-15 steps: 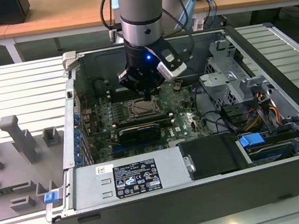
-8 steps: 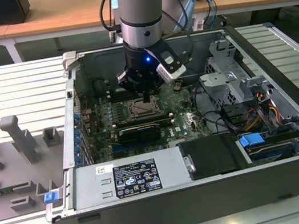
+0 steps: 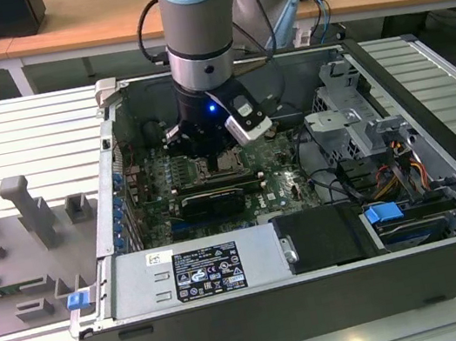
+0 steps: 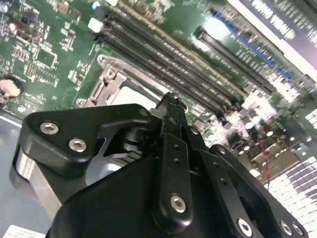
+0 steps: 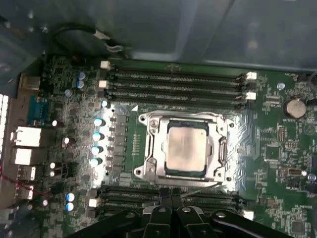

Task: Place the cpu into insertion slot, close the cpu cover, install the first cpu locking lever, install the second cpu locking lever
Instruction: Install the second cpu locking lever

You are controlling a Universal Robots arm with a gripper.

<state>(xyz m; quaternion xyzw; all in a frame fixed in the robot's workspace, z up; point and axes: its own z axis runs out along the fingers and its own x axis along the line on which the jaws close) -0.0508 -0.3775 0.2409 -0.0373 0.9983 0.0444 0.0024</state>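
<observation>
cpu [image 5: 186,150]: we see it seated in the insertion slot [image 5: 153,153], silver top up
cpu cover [image 5: 223,148]: down around the chip
jaws [image 5: 171,198]: pressed together, holding nothing, just beside socket edge nr memory slots [image 5: 173,82]
PC case [image 3: 238,328]: on bench

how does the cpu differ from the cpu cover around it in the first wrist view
The cpu is a solid pale grey square with a plain matte top; the cpu cover is a shiny silver frame with a cut-out middle. The cpu is the smaller and sits inside that opening; the cpu cover is larger and rings it. Both lie flat on the green motherboard, between rows of long black memory slots.
</observation>
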